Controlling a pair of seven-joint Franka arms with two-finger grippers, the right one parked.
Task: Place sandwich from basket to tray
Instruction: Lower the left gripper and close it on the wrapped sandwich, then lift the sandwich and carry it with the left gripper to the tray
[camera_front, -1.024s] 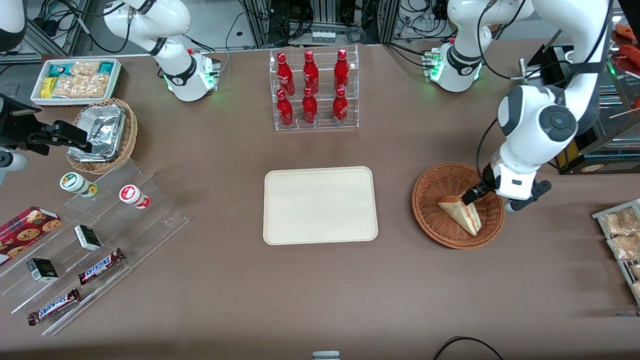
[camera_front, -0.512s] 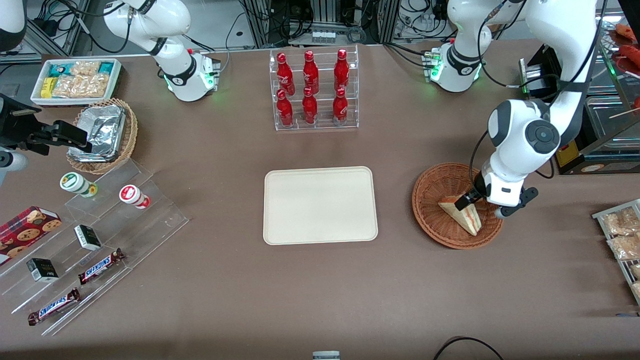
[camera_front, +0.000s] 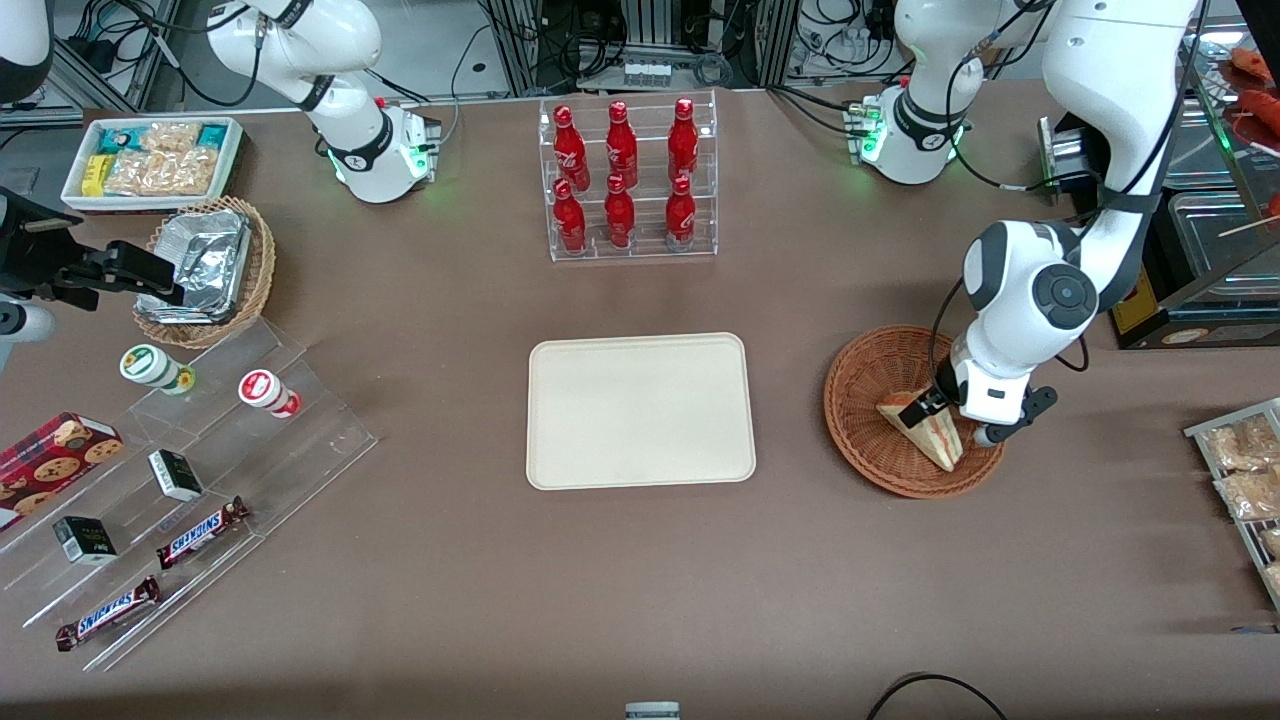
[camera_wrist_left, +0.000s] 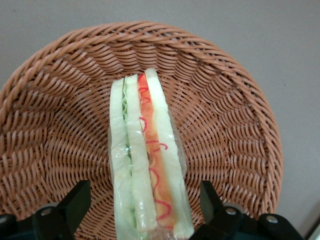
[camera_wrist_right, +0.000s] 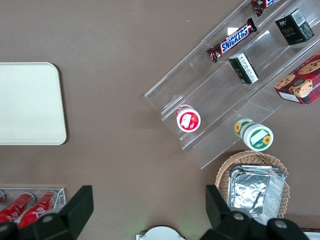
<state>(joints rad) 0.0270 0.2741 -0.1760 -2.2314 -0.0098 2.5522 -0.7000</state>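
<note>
Left gripper (camera_wrist_left: 142, 210) sits open, fingers (camera_wrist_left: 75, 200) astride the sandwich (camera_wrist_left: 147, 165) in the basket (camera_front: 862, 395), apparently not touching. Tray (camera_front: 640, 410) bare; Snickers bars (camera_wrist_right: 235, 40) w/ legible labels.

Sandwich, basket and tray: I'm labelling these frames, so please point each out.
sandwich (camera_wrist_left: 147, 165), left wrist view, filling edge.
basket (camera_front: 858, 382), front view, bare woven wall.
tray (camera_front: 640, 410), front view, bare middle.

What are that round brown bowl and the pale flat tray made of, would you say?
The basket looks like woven wicker, matte reddish-brown, with visible plaited strands. The tray seems moulded plastic or fibre, smooth, matte cream. The open claw straddles the film-wrapped sandwich.
</note>
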